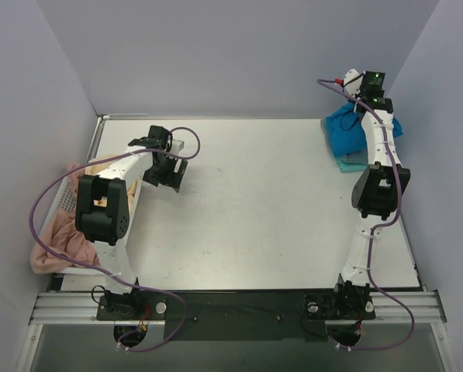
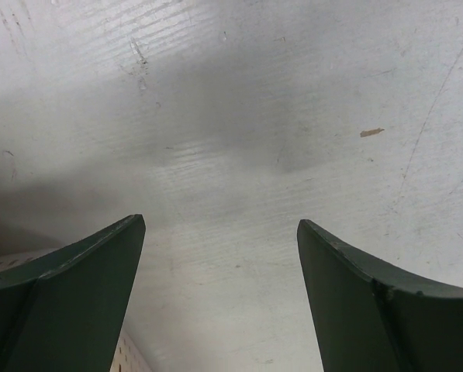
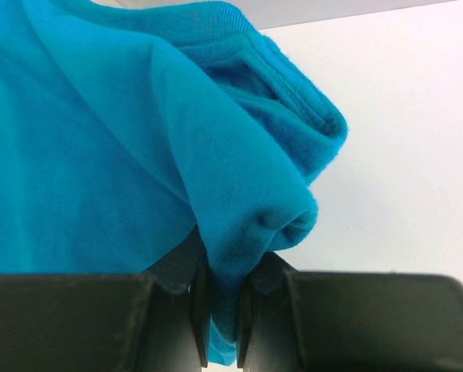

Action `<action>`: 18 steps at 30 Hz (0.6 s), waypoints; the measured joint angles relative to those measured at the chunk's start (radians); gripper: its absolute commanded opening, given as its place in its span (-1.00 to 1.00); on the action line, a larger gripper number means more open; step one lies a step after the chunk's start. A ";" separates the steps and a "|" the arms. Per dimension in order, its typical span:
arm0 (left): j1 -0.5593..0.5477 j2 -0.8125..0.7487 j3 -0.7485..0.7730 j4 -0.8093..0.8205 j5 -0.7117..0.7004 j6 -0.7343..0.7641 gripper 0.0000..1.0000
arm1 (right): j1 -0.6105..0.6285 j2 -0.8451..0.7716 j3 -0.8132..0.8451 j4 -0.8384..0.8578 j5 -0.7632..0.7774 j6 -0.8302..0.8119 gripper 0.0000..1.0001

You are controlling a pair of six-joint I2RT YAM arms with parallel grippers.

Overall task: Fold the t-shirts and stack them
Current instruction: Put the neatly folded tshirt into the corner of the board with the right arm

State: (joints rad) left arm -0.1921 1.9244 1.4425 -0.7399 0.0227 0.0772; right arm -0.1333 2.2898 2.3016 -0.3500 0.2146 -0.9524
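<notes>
Four are counted: blue shirt (image 3: 122,132), pinched by the right gripper (image 3: 222,302), over teal shirt (image 1: 350,163) at two o'clock; pink shirt (image 1: 54,249), orange shirt (image 1: 105,165) at nine. Left gripper (image 2: 221,232) is held spread wide, empty.

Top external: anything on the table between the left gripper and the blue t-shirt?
Nothing. In the top external view, only bare table runs from the left gripper to the blue t-shirt at the far right.
</notes>
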 measured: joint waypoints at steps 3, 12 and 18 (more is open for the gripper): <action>-0.002 0.000 0.029 -0.020 -0.005 0.013 0.82 | -0.018 0.028 -0.032 0.082 0.009 -0.030 -0.09; -0.021 0.001 0.063 -0.030 -0.031 0.037 0.82 | -0.077 0.098 -0.053 0.383 0.144 -0.036 1.00; -0.024 -0.008 0.051 -0.031 -0.033 0.053 0.82 | -0.061 0.023 -0.077 0.373 0.162 0.050 1.00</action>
State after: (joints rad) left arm -0.2165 1.9160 1.4937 -0.7704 -0.0101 0.1303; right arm -0.1940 2.3123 2.2242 0.0235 0.3763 -0.9028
